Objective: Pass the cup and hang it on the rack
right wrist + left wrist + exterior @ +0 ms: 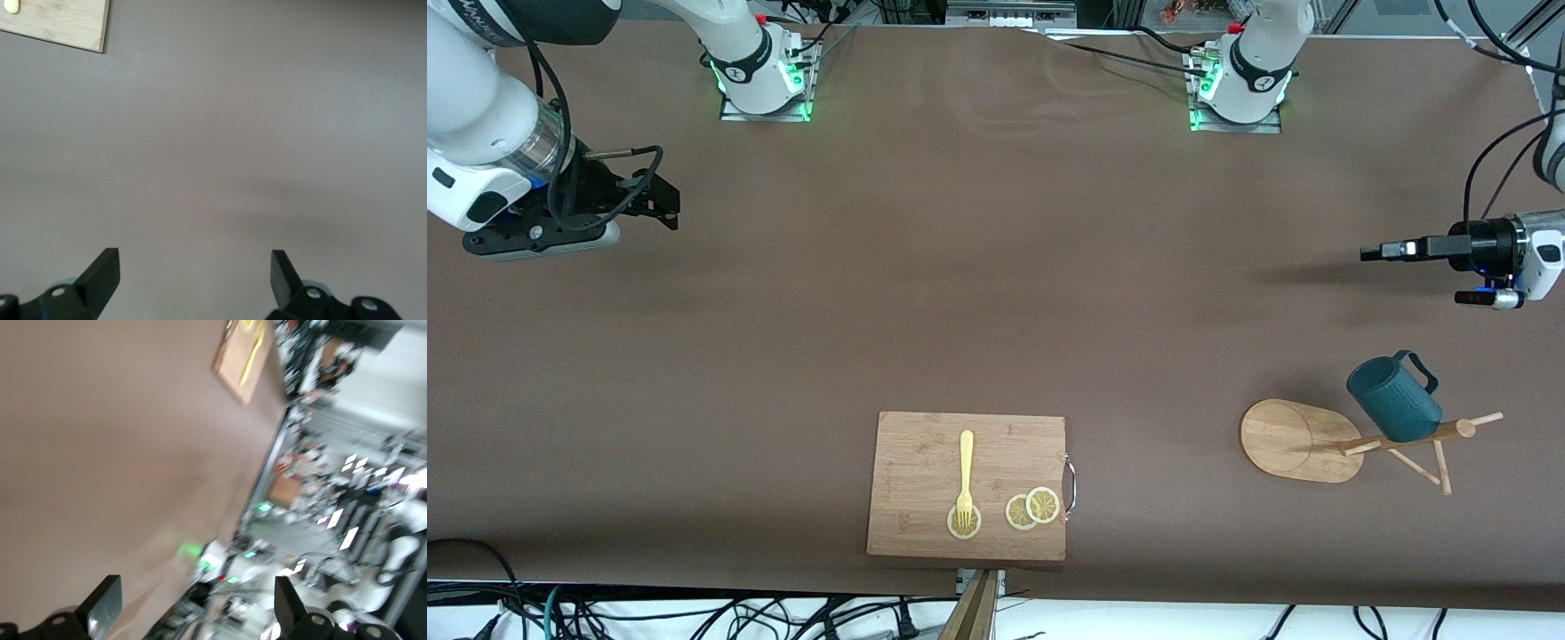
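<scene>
The dark teal cup is up on the wooden rack, leaning against its post among the thin pegs, handle turned toward the robots. Which peg carries it I cannot tell. The rack stands toward the left arm's end of the table. My left gripper hovers over bare table between the rack and the robots, apart from the cup. The left wrist view shows its fingers spread wide with nothing between them. My right gripper waits open and empty over the right arm's end of the table.
A bamboo cutting board lies near the table's front edge at mid-table, with a yellow fork and lemon slices on it. It also shows as a board corner and, far off, as a board. Brown table stretches between the arms.
</scene>
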Action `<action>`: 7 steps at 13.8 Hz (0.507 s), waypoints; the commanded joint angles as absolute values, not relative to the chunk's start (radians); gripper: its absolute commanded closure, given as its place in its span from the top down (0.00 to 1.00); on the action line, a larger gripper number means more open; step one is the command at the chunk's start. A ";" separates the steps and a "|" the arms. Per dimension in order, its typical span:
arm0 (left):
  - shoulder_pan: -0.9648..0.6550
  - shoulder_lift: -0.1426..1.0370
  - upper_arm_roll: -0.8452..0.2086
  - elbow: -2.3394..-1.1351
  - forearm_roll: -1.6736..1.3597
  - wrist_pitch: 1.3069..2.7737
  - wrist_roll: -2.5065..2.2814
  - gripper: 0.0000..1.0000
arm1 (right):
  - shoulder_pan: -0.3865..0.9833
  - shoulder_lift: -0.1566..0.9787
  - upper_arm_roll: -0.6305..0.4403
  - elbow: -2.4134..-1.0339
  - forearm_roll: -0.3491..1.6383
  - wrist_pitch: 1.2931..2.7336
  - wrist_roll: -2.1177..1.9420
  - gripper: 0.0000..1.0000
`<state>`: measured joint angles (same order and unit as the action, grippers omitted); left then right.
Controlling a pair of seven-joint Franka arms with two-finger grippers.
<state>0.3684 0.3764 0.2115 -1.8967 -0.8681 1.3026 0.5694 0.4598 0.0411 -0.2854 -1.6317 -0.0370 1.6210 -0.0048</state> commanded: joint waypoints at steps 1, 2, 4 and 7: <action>0.257 0.293 0.222 -1.827 -0.703 1.333 0.462 1.00 | 0.462 0.038 -0.285 -1.615 -0.044 1.611 -0.002 1.00; 0.212 0.276 0.222 -1.786 -0.654 1.333 0.399 1.00 | 0.462 0.038 -0.285 -1.615 -0.043 1.608 -0.002 1.00; 0.129 0.265 0.219 -1.670 -0.527 1.333 0.315 1.00 | 0.463 0.038 -0.284 -1.615 -0.041 1.611 -0.002 1.00; 0.019 0.258 0.216 -1.534 -0.344 1.333 0.256 1.00 | 0.466 0.038 -0.285 -1.611 -0.035 1.608 -0.002 1.00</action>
